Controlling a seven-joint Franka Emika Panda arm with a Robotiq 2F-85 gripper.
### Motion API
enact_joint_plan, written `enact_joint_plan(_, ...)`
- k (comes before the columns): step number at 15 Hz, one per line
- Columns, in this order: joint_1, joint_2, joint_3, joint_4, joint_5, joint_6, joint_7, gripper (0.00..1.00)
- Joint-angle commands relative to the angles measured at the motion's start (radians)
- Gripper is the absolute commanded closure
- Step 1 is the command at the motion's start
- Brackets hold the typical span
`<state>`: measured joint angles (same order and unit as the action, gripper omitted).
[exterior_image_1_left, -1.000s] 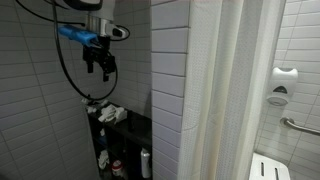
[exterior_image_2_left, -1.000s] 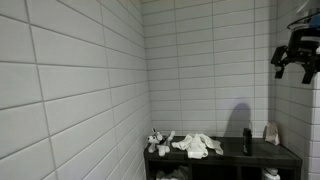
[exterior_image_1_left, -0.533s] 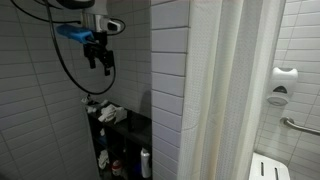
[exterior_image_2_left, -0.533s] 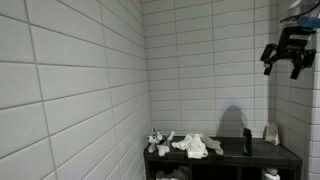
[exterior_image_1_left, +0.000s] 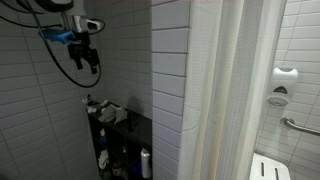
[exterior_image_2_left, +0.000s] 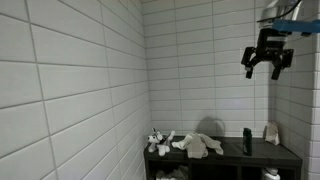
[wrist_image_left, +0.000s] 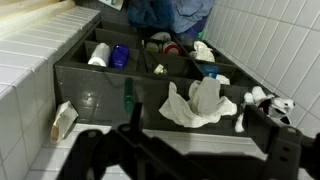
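Note:
My gripper (exterior_image_2_left: 267, 66) hangs high in the air in front of the tiled wall, open and with nothing between its fingers; it also shows as the gripper (exterior_image_1_left: 88, 60) under the blue wrist. In the wrist view the gripper (wrist_image_left: 195, 150) looks down on a dark shelf unit (wrist_image_left: 80, 75) far below. On the shelf's top lie a crumpled white cloth (wrist_image_left: 195, 103), an upright dark green bottle (wrist_image_left: 128, 95), a small white packet (wrist_image_left: 63, 120) and small white items (wrist_image_left: 262, 100). The cloth (exterior_image_2_left: 200, 146) and bottle (exterior_image_2_left: 246, 141) are well below the gripper.
The shelf's open compartments hold a blue bottle (wrist_image_left: 120, 56), a white bottle (wrist_image_left: 98, 55) and other containers. White tiled walls enclose the corner. A shower curtain (exterior_image_1_left: 240, 90) hangs beside the shelf unit (exterior_image_1_left: 135, 125), with a fold-down seat (exterior_image_1_left: 265, 168) beyond it.
The gripper has moved sideways to the left in both exterior views and slightly upward, staying open. The things on the shelf have not moved.

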<state>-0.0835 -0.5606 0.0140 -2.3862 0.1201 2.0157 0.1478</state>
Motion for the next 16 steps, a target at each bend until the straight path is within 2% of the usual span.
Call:
enact_joint_plan(1,0.029,0.058,0.031,0.027,-0.012,-0.013,0.034,0.0)
enact_joint_plan(5,0.041,0.157,0.082,0.081,-0.031,0.009,0.114,0.0)
enact_joint_plan(8,0.051,0.216,0.109,0.105,-0.018,0.134,0.203,0.0)
enact_joint_plan(10,0.056,0.256,0.123,0.125,-0.025,0.173,0.249,0.0)
enact_joint_plan(16,0.053,0.375,0.13,0.171,-0.081,0.184,0.372,0.0)
